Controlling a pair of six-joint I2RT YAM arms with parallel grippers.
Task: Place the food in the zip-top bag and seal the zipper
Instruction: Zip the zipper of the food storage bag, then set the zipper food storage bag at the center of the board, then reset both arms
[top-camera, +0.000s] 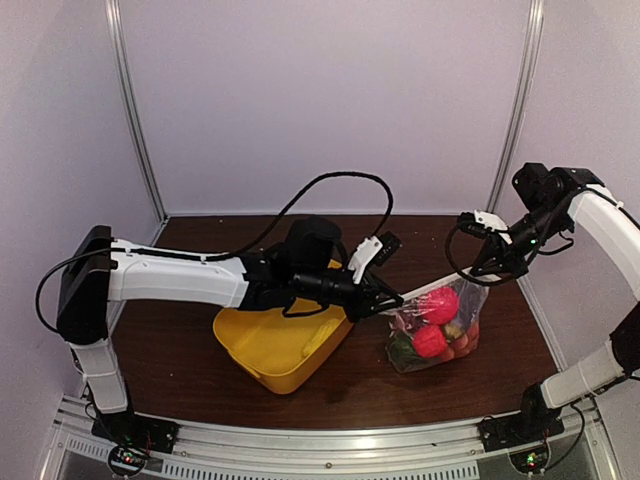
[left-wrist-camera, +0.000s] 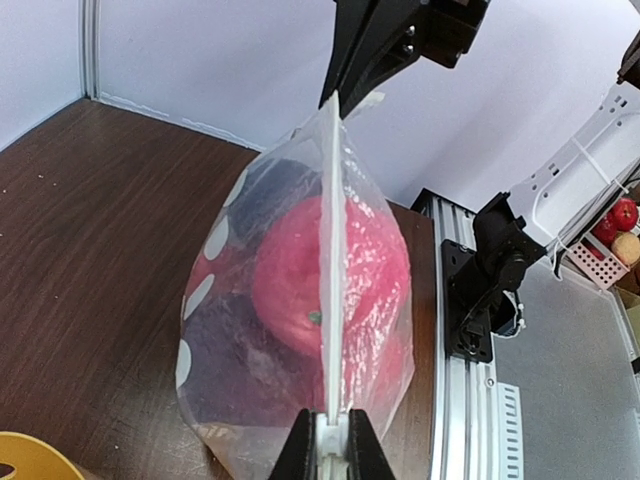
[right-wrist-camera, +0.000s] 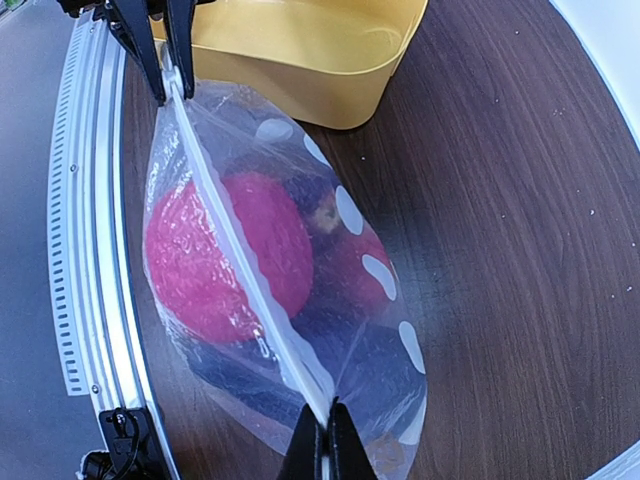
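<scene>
white links (top-camera: 170, 278) — black joints (top-camera: 310, 245), looping cables (top-camera: 345, 174)

We read no text, brand or number anywhere; the zip-top bag (right-wrist-camera: 380, 300) shows only white dots.

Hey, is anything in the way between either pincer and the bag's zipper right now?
Nothing visible. The left pincer and right pincer are each clamped on an end of the zipper, with the food inside the zip-top bag.

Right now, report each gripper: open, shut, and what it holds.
Left gripper: shut on one end of the zipper of the zip-top bag.
Right gripper: shut on the zipper's other end.
</scene>
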